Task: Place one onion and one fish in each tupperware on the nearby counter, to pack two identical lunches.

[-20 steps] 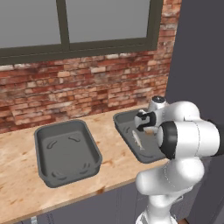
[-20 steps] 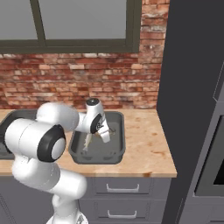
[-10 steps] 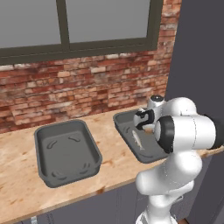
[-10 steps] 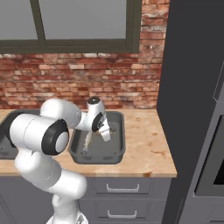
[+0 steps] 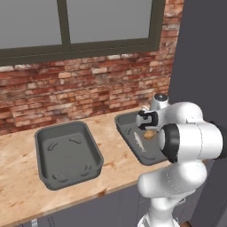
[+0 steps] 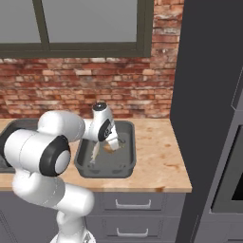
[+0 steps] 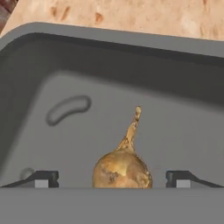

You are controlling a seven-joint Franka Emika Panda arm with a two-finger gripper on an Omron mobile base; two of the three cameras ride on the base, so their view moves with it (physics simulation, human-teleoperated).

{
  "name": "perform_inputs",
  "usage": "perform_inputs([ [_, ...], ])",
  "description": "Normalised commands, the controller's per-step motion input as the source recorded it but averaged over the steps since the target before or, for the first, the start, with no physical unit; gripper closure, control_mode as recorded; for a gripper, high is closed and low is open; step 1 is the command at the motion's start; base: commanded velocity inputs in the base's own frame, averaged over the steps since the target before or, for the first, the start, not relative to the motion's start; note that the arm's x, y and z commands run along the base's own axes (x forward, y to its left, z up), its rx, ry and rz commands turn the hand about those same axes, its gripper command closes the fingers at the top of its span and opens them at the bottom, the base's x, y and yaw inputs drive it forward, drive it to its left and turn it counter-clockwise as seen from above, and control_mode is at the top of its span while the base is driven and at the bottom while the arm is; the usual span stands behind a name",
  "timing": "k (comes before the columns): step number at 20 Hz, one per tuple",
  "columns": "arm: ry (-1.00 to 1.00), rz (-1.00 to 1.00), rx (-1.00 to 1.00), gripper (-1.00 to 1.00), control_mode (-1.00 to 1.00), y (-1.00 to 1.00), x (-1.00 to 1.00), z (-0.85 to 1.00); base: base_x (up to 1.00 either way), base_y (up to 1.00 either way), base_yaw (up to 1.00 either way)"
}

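Note:
Two grey tupperware trays stand on the counter (image 5: 116,160). The left tupperware (image 5: 66,153) holds nothing. The right tupperware (image 5: 126,122) (image 6: 124,168) (image 7: 109,48) holds a silvery fish (image 5: 138,141) (image 6: 95,153) and a golden onion (image 5: 150,134) (image 6: 110,147) (image 7: 122,169) with a dry stalk. My gripper (image 5: 149,128) (image 6: 114,142) (image 7: 113,179) hangs low inside this tray, right over the onion. It is open: in the hand view both fingertips (image 7: 41,178) stand well apart from the onion, with bare tray floor showing on each side.
A red brick wall (image 5: 88,88) and a window run behind the counter (image 6: 156,161). A tall dark cabinet (image 6: 209,95) closes the counter's right end. Drawers with silver handles (image 6: 130,204) sit below. Bare wood lies between the two trays.
The jaws have spread wider around the onion, which now rests on the floor of the right tupperware. The hand has stayed over that tray.

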Motion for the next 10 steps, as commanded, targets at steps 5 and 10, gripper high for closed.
perform_inputs([
  [5,-0.05,0.00,0.00,-1.00,-1.00,0.00,-0.58,0.52,0.00,0.00,0.00],
  [10,-0.07,0.14,-0.02,-1.00,-1.00,0.02,-0.88,0.92,0.00,0.00,0.00],
])
